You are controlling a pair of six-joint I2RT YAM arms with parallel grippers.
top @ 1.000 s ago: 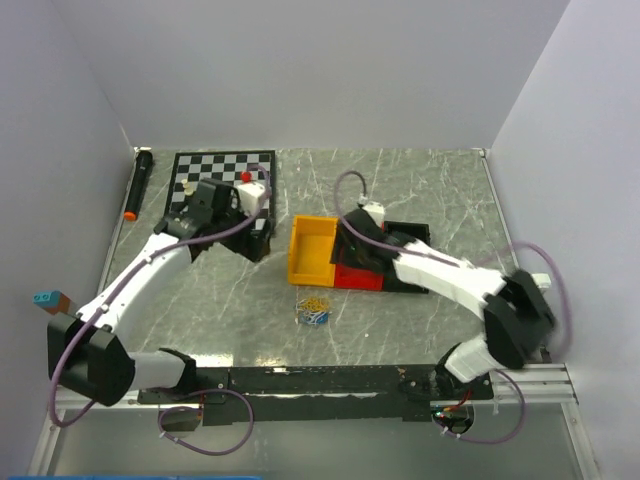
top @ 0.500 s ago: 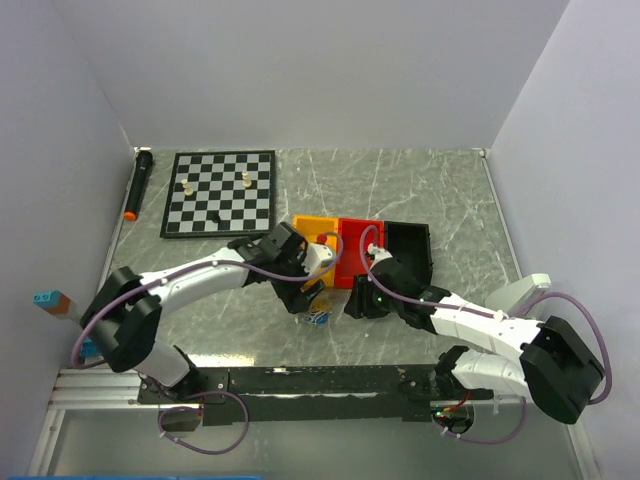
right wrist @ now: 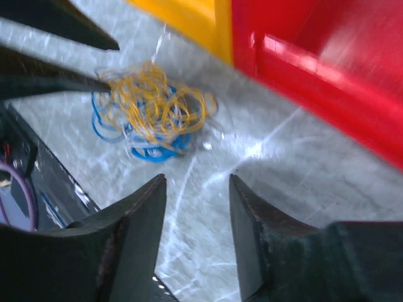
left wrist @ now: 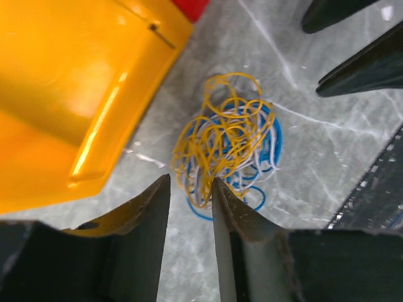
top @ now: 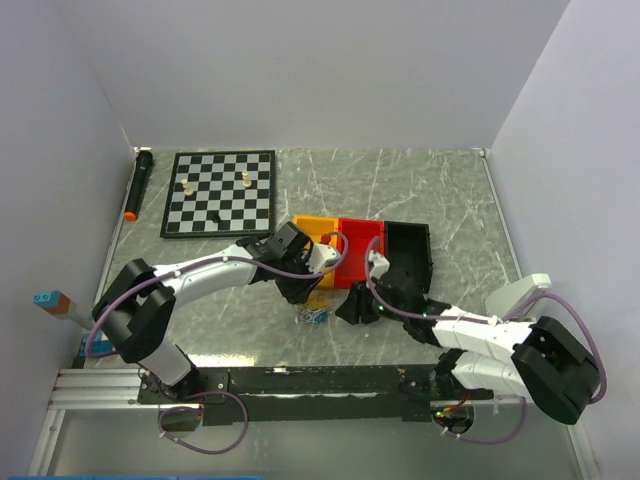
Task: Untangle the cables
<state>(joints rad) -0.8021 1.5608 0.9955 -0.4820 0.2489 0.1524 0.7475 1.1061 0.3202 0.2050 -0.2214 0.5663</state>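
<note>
Since the cables (left wrist: 227,135) lie as one tight yellow/white/blue wad on the marble table (top: 450,190), just beside the corner of the yellow bin (left wrist: 75,82) and near the front edge, the step in hand looks like the first pinch. Down at the wad's edge is the left gripper (left wrist: 191,182), jaws narrow w/ a slim gap. A few yellow and blue loops sit at or btw the tips, but can't tell if any strand is actually caught. On the opposite side the right gripper (right wrist: 195,181) hangs low, jaws fairly wide, nothing btw them, wad a bit ahead of its tips. To do this well imo: left should close on just a couple of outer loops, pref one colour, not bite into the core, else the whole lump prob lifts as one. Right should then come in and take a diff colour on the far side, so the two pulls oppose. Pull low and slow across bare table, away from the bin wall, so loops don't snag on its corner. Strands look v thin and springy, so they could slip out of the pads; confirm the pinch holds before pulling. Both sets of tips are close together, so watch for finger-to-finger contact on approach.
</note>
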